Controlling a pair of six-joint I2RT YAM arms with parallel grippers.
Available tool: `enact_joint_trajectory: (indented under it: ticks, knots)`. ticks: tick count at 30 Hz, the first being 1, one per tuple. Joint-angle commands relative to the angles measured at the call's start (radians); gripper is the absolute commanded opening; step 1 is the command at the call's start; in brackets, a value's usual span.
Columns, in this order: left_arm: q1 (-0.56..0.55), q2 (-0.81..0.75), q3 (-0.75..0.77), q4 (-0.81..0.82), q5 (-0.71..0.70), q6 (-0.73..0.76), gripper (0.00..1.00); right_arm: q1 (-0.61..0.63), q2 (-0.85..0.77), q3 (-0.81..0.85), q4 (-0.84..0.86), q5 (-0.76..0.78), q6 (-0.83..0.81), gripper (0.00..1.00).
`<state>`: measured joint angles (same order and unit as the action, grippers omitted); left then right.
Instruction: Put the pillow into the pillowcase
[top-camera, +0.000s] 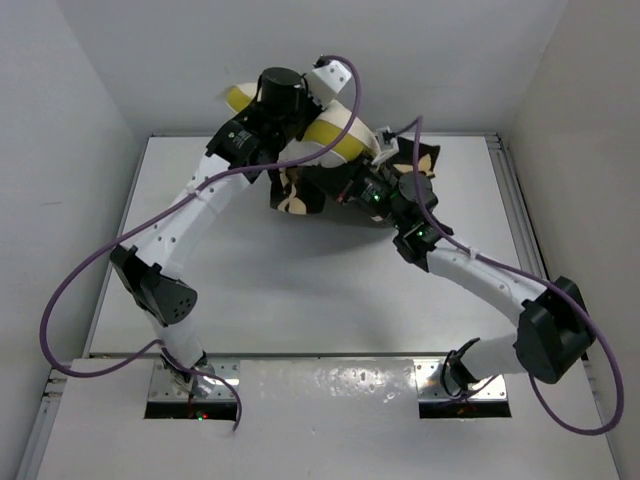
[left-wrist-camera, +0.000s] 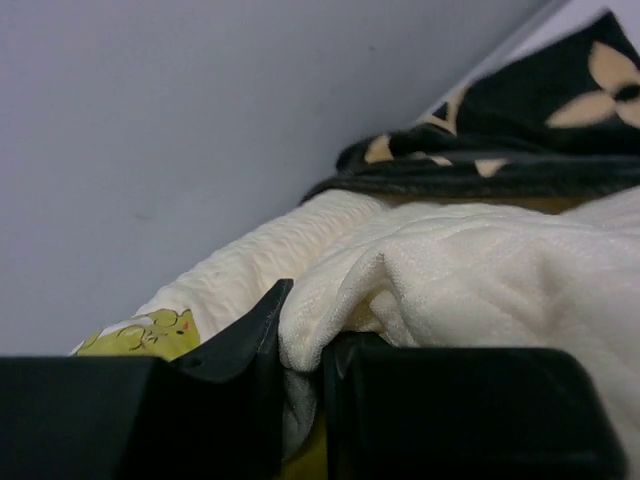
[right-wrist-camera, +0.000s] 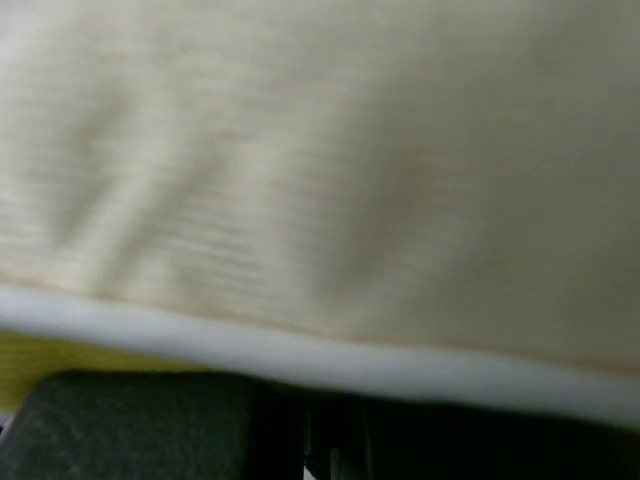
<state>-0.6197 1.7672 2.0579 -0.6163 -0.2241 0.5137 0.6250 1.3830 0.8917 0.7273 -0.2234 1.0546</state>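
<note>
Left gripper (left-wrist-camera: 300, 345) is pinching only a thin fold of the cream pillow (left-wrist-camera: 470, 270) near the flowered pillowcase (left-wrist-camera: 560, 120); that cloth may be slipping free. Right gripper (top-camera: 362, 188) is hiding its fingers, so I cannot tell its hold.

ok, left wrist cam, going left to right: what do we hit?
Yellow-green logo → left gripper, shut on a fold of the pillow → pillowcase at upper right.

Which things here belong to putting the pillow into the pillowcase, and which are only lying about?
Of the job: pillow; pillowcase; left gripper, pinching the pillow.
Only there: purple cables; table.
</note>
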Motion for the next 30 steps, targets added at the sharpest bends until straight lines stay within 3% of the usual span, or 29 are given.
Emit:
enact_joint_trajectory:
  ticks: [1,5,9,15,19,25,30]
  knots:
    - [-0.057,0.012,0.047,0.072,0.033,0.008,0.00,0.107,-0.110,0.289,0.062,-0.163,-0.122,0.00]
    - [-0.018,-0.002,0.057,0.056,0.000,0.070,0.00,0.107,-0.220,0.361,-0.061,-0.111,-0.160,0.00]
    - [-0.079,0.006,0.047,0.026,0.002,0.141,0.00,0.105,-0.234,0.443,-0.207,-0.059,-0.200,0.00]
    - [-0.164,0.028,-0.177,0.056,0.052,0.154,0.00,0.071,-0.242,0.463,-0.255,-0.036,-0.134,0.00]
    - [-0.164,0.029,-0.294,0.067,0.107,0.123,0.00,0.045,-0.303,0.504,-0.442,0.045,-0.203,0.00]
    - [-0.143,0.015,-0.231,0.004,0.320,0.075,0.00,0.038,-0.466,0.397,-0.831,0.503,-0.373,0.00]
    - [-0.160,0.029,-0.244,-0.039,0.376,0.089,0.00,0.036,-0.535,0.283,-0.948,0.653,-0.323,0.00]
